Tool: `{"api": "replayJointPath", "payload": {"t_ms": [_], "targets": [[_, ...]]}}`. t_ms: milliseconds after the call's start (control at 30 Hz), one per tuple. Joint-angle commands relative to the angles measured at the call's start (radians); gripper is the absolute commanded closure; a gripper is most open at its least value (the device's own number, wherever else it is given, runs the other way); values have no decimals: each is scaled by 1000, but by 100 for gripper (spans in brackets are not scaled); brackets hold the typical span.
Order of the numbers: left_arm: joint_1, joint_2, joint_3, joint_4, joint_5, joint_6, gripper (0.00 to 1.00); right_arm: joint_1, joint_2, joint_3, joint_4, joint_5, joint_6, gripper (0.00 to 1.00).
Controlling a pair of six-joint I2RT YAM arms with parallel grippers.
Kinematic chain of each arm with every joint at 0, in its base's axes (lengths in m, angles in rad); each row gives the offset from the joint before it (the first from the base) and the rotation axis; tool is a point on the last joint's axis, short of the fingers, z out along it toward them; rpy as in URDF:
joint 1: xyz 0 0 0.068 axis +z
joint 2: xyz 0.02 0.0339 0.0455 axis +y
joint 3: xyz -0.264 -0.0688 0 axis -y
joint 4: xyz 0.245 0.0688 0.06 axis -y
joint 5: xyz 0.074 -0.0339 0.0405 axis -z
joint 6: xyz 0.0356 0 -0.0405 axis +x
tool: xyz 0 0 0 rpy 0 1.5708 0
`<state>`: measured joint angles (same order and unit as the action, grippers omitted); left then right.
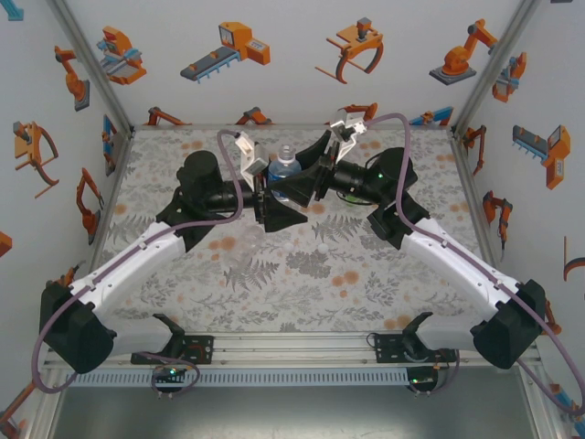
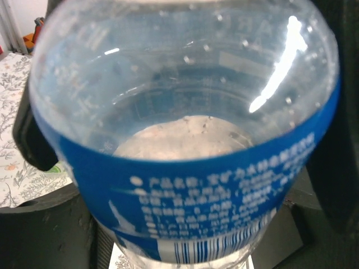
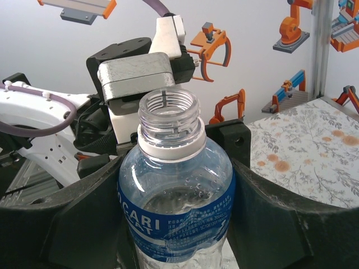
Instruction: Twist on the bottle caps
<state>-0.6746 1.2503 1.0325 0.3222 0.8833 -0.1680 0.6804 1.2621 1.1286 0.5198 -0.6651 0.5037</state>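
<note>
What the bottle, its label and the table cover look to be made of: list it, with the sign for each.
Bottle: thin clear plastic, glossy; you see through it, and light glares off its wall.
Label: blue printed film, probably plastic; smooth and wrapped tight around the body.
Table cover: matt sheet with a floral print, paper or cloth; the look leaves that open.

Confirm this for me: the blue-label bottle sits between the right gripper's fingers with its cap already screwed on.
Wrong on the cap. The blue-label bottle does sit between the right gripper's fingers, but it is uncapped: the right wrist view shows its threaded neck open and bare.
</note>
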Motion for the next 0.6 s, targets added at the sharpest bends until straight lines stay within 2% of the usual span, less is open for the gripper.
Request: {"api": "replayJointPath", "payload": {"t_ms": [0, 200, 433, 567], "targets": [[-2, -25, -12, 89, -12, -24, 29, 9, -23, 10, 26, 5, -17, 82], [0, -35, -54, 194, -62, -76, 24, 9, -33, -1, 28, 10, -17, 82], [1, -18, -86, 324, -72, -155, 29, 12, -41, -6, 31, 21, -14, 82], [1, -3, -100, 412, -71, -211, 26, 15, -40, -12, 34, 27, -13, 82]]}}
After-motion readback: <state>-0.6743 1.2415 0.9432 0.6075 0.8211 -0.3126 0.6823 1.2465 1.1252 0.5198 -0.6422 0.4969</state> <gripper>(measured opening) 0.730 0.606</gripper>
